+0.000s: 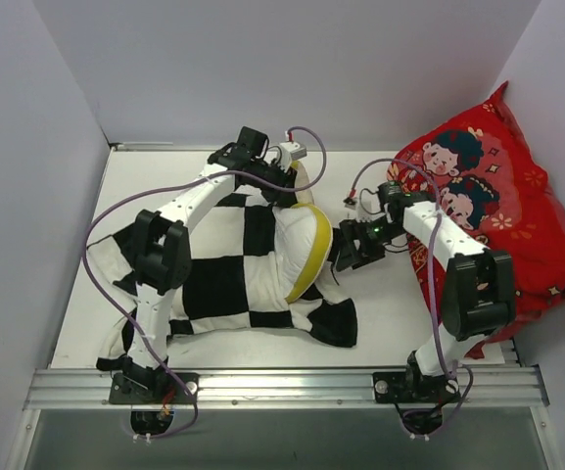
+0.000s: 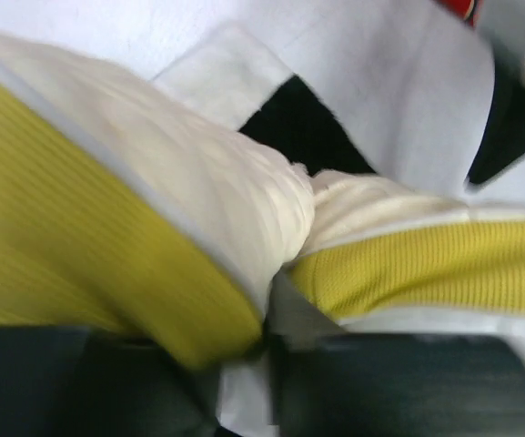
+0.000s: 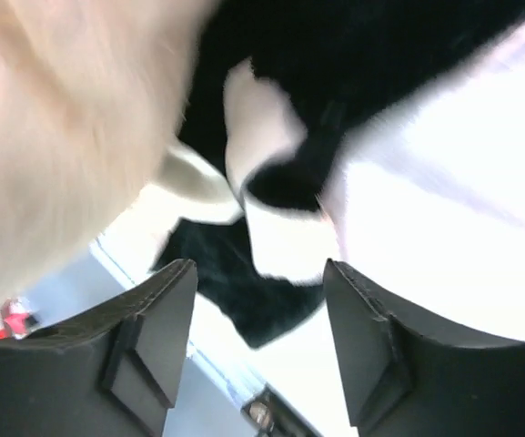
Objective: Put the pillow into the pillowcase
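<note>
Top external view shows the pillowcase [image 1: 213, 284] sprawled over the left and middle of the worktop [image 1: 400, 313]. Its checkered cloth reaches from near the left edge to just past the centre, with one black corner lying toward the near edge. The pillow [image 1: 297, 245] sits at the case's right-hand end, roughly mid-worktop, with its yellow band curving along the exposed right side. Checkered cloth covers its left part, while the right part bulges out uncovered.

The left gripper [image 1: 284, 188] is at the pillow's far end, not far from the far edge of the worktop. In the left wrist view its fingers [image 2: 408, 382] stand nearly together, with a sliver of pale fabric in the slit and the pillow's yellow band bunched just above. That view is too blurred to tell whether they are pinching the fabric or not.

The right gripper [image 1: 344, 253] hangs just beside the pillow's right side. Its wrist view shows the jaws spread apart with nothing between them, and black and white cloth lying beyond the fingertips.

A red cartoon-printed cushion [image 1: 502, 211] lies along the right edge, up into the far right corner, apart from the pillow
</note>
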`<state>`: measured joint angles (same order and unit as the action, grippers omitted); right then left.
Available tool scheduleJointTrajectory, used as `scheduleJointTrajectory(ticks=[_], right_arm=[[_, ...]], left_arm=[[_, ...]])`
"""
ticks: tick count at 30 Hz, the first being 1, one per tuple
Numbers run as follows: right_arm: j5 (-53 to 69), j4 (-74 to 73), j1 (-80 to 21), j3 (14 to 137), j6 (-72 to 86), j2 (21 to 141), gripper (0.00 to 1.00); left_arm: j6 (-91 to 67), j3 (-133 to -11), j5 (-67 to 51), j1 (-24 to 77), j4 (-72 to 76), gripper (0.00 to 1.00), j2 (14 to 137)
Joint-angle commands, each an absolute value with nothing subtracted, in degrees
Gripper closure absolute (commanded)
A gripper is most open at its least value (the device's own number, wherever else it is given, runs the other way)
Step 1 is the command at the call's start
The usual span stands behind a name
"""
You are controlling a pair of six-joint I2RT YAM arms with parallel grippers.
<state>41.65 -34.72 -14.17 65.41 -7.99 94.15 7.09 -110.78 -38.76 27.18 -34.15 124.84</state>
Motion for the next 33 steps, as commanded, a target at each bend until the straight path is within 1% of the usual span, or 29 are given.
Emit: scheduleJointTrajectory(ticks=[1,2,3,4,5,6,7,8,9,10,11,12,14,16,18,20,22,24,25,26,27,28,29,30,31,33], right_arm=[[44.91,-47.27,-4.0,72.66,-13.71,95.26,0.4],[45.52,-48.85,-1.61,75.12,-13.88,98.58,0.39],[46.4,-52.43,-0.1,81.15,-14.67,100.35,0.38],[47.62,-54.04,2.35,84.17,-14.33,101.94,0.36],[48.51,-55.01,5.85,86.9,-13.54,104.65,0.34],[49.82,-55.63,7.02,89.97,-12.58,105.81,0.32],[52.71,-55.63,7.81,94.44,-9.18,107.73,0.25],[53.95,-55.37,7.56,96.83,-7.84,108.54,0.23],[54.92,-55.02,6.51,98.6,-6.17,109.24,0.23],[55.54,-54.32,5.29,100.27,-3.63,109.86,0.23],[55.81,-52.66,1.97,100.28,-2.99,109.78,0.2],[55.81,-52.3,0.37,100.37,-2.81,109.78,0.19],[57.12,-51.51,-3.41,99.15,-2.2,110.47,0.18],[58.44,-50.81,-6.41,97.57,-1.76,111.0,0.17],[58.36,-49.92,-8.16,93.36,-2.28,111.18,0.16],[56.61,-49.57,-9.14,88.19,-4.3,111.71,0.16],[53.27,-49.13,-10.19,85.01,-5.45,113.63,0.18],[53.0,-49.13,-10.72,81.5,-5.54,114.87,0.25],[53.26,-49.04,-11.51,80.6,-6.06,115.22,0.33],[53.52,-48.78,-11.77,80.07,-6.67,115.22,0.37],[53.79,-48.43,-12.21,79.55,-7.2,114.96,0.4],[55.01,-48.08,-12.39,79.89,-7.38,114.61,0.46],[56.32,-47.99,-12.22,80.68,-7.38,114.44,0.47],[57.9,-48.25,-11.96,82.34,-7.3,114.35,0.48],[59.83,-48.51,-11.52,83.31,-7.56,113.56,0.48],[60.73,-50.27,-8.89,84.9,-8.43,112.51,0.46]], left_arm=[[27.49,-118.2,-40.06,25.22,-52.44,0.6,125.43],[31.51,-119.34,-40.95,25.4,-55.25,0.55,124.72],[33.12,-120.66,-42.35,25.4,-60.07,0.5,122.72],[33.83,-120.85,-42.71,25.31,-61.51,0.45,121.48],[32.62,-120.15,-43.58,24.18,-62.13,0.38,119.9],[31.56,-118.06,-45.33,23.3,-62.4,0.3,116.4],[28.68,-116.56,-48.14,22.07,-62.4,0.24,114.8],[26.74,-115.24,-49.47,19.89,-61.79,0.05,113.39],[24.54,-112.35,-50.0,18.56,-61.44,0.03,111.2],[22.52,-111.02,-50.27,17.24,-61.26,0.03,110.31],[19.02,-109.61,-50.36,15.83,-60.65,0.02,109.52],[17.07,-104.99,-50.36,12.6,-59.69,0.02,107.77],[11.7,-100.31,-43.18,10.12,-57.06,0.03,106.0],[12.65,-94.52,-41.75,6.35,-56.78,0.03,103.98],[12.57,-91.16,-33.35,5.45,-55.38,0.03,102.23],[12.92,-88.35,-28.85,5.18,-55.46,0.06,102.74],[13.1,-86.84,-28.57,5.45,-55.37,0.15,104.58],[12.57,-86.31,-26.21,7.03,-51.26,0.21,108.6],[11.35,-87.18,-25.84,7.47,-49.5,0.26,110.72],[10.64,-89.28,-25.58,7.99,-46.7,0.29,113.18],[9.68,-95.04,-24.79,8.17,-46.06,0.32,119.03],[7.49,-99.62,-25.22,8.0,-45.88,0.38,122.14],[6.69,-103.93,-25.75,8.09,-45.79,0.39,124.95],[5.98,-111.81,-26.19,8.17,-45.97,0.41,128.9],[6.06,-114.67,-26.8,8.26,-46.05,0.42,129.89],[7.03,-118.98,-28.21,9.31,-46.05,0.41,128.69]])
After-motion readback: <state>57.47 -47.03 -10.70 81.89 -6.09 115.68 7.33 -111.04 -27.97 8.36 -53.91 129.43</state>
